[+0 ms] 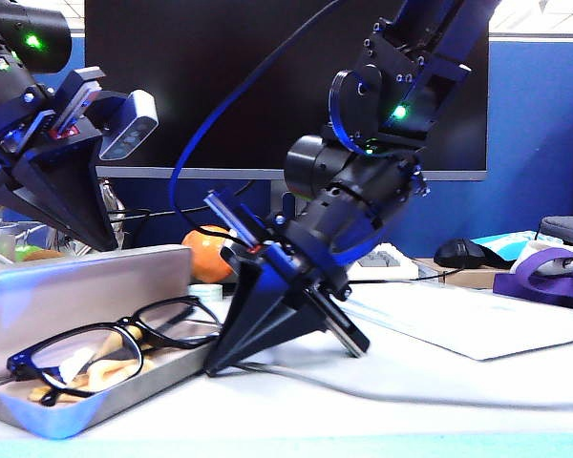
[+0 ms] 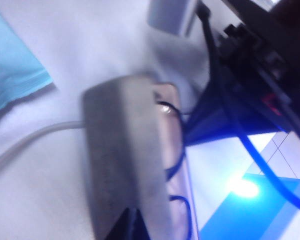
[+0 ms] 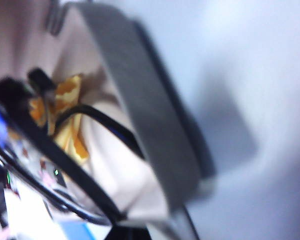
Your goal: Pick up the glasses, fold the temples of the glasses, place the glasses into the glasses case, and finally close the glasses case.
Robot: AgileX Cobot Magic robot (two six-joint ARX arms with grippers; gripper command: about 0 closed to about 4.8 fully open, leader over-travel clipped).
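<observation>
The glasses case (image 1: 86, 286) lies open at the left of the exterior view, with its grey lid standing up behind the tray. The black glasses (image 1: 105, 348) rest in the tray on a yellowish cloth (image 3: 65, 115), lenses facing up; one slim temple (image 1: 177, 329) crosses near the tray's right end. My right gripper (image 1: 212, 368) is shut and empty, tip down at the tray's right end. My left gripper (image 1: 105, 243) is shut and empty, hanging just above and behind the lid. The left wrist view shows the lid's grey back (image 2: 125, 160) right before that gripper (image 2: 132, 225).
An orange (image 1: 205, 253) sits behind the case. A white sheet (image 1: 458, 320), a black mouse (image 1: 463, 253) and a purple item (image 1: 544, 272) lie to the right. A grey cable (image 1: 363, 382) runs along the front. A light-blue pack (image 2: 15, 75) lies beyond the lid.
</observation>
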